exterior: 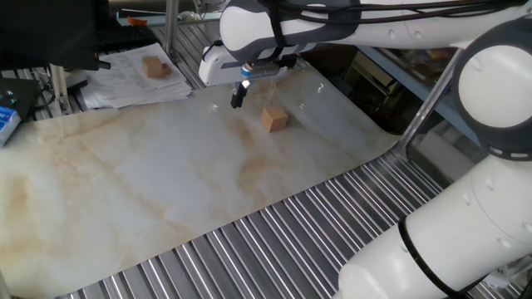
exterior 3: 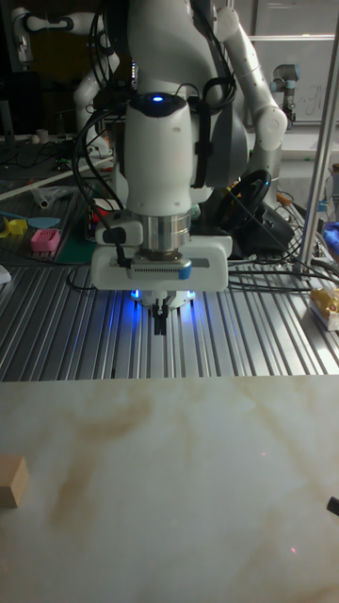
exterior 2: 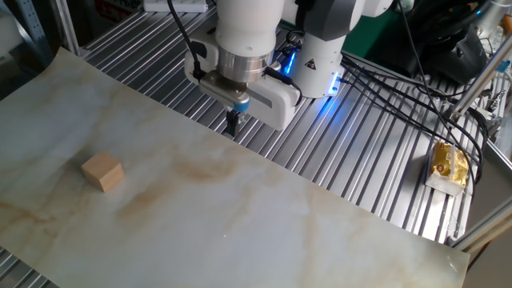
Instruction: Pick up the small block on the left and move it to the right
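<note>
The gripper (exterior: 238,98) hangs above the marbled sheet (exterior: 150,183) with its two black fingers (exterior 2: 233,122) pressed together and nothing between them. The fingertips stand clear of the surface near the sheet's edge, over the ribbed metal table (exterior 2: 352,160) boundary.

The small block (exterior: 274,119) lies flat on the sheet, apart from the fingers. In one fixed view it sits at about 4 o'clock from the fingertips, near them. In the other fixed view the same block (exterior 2: 102,172) lies at about 8 o'clock, well apart. In the tall fixed view it (exterior 3: 12,481) sits at about 8 o'clock, cut by the left frame edge.

A second tan block (exterior: 153,66) rests on papers (exterior: 133,79) at about 10 o'clock from the fingers.
</note>
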Controlling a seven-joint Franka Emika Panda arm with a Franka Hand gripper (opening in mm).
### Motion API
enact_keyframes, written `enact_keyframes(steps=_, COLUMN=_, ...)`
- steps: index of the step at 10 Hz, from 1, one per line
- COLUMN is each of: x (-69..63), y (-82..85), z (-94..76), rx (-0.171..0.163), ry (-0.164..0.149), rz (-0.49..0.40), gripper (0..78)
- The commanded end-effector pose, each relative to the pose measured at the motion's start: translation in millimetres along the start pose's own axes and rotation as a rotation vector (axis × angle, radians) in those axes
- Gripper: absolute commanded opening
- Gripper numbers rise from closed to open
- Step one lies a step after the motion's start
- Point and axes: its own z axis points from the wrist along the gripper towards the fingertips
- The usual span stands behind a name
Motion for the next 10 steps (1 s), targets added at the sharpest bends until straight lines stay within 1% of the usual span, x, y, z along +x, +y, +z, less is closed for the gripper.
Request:
enact_keyframes(steps=1, x=-0.5, y=0.0, z=-1.2, rx=-0.061, ry=0.004, rz=0.036, gripper=0.0)
enact_keyframes(steps=2, x=-0.6, y=0.1, z=-1.0, rx=-0.057, ry=0.004, rz=0.035, gripper=0.0)
enact_keyframes(steps=6, x=-2.6, y=1.9, z=4.7, rx=-0.025, ry=0.003, rz=0.031, gripper=0.0)
enact_keyframes(steps=9, x=-3.7, y=-0.9, z=7.7, rx=0.001, ry=0.005, rz=0.026, gripper=0.0)
enact_keyframes(steps=10, x=-4.7, y=-3.9, z=9.1, rx=-0.002, ry=0.004, rz=0.023, gripper=0.0)
